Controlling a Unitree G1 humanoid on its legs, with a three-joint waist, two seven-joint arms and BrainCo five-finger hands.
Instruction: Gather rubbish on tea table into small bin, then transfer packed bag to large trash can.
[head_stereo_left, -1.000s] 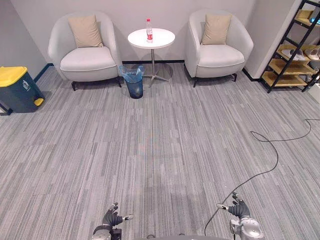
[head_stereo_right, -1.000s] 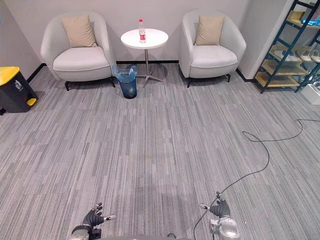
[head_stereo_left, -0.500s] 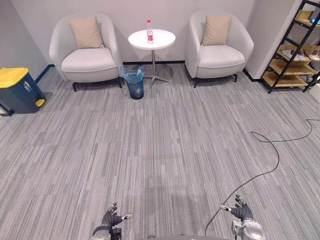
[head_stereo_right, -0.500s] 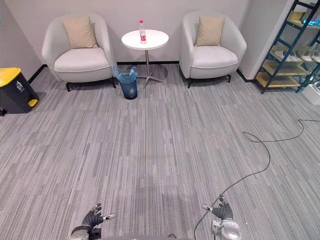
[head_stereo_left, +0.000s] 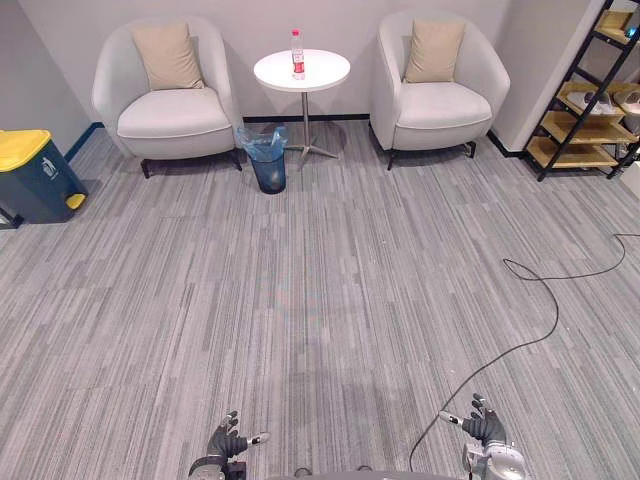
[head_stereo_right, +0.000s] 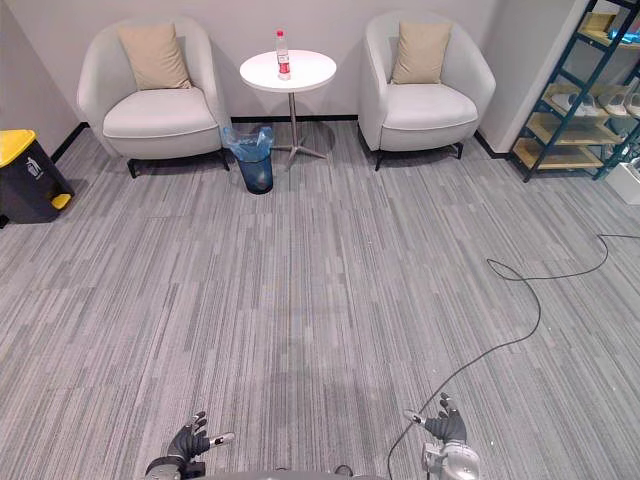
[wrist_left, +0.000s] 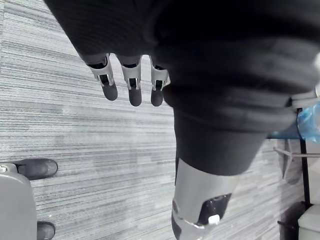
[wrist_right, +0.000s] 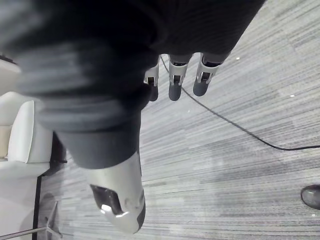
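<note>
A clear plastic bottle (head_stereo_left: 297, 54) with a red label stands on the round white tea table (head_stereo_left: 318, 72) at the far wall. Beside the table's foot sits the small dark bin (head_stereo_left: 267, 165) lined with a blue bag. The large dark trash can (head_stereo_left: 33, 175) with a yellow lid stands at the far left. My left hand (head_stereo_left: 228, 442) and right hand (head_stereo_left: 486, 430) hang low at the near edge, both open and empty, far from the table. In the wrist views the left fingers (wrist_left: 131, 82) and right fingers (wrist_right: 173, 79) hang straight over the carpet.
Two light armchairs (head_stereo_left: 168, 95) (head_stereo_left: 440, 85) with beige cushions flank the table. A dark metal shelf rack (head_stereo_left: 592, 105) stands at the right wall. Grey striped carpet (head_stereo_left: 320, 290) stretches between me and the table.
The whole picture has shifted slightly, so the camera moved. Both hands sit a little lower in the view; they stay open and empty.
</note>
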